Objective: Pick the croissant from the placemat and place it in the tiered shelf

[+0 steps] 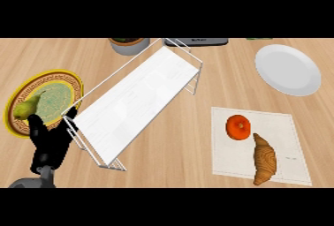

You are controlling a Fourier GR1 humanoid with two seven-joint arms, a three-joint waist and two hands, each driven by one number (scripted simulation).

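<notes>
A brown croissant (263,160) lies on the pale placemat (287,132) at the lower right, its near tip reaching the mat's front edge. The white wire tiered shelf (137,103) runs diagonally across the middle of the counter. My left hand (48,143) stands at the lower left, fingers up and relaxed, just left of the shelf's near end and holding nothing. My right hand does not show.
An orange fruit (238,127) sits on the placemat just above the croissant. A white plate (287,69) lies at the upper right. A yellow patterned plate (62,86) with a green pear (28,107) is at the left. A pot (128,44) stands at the back.
</notes>
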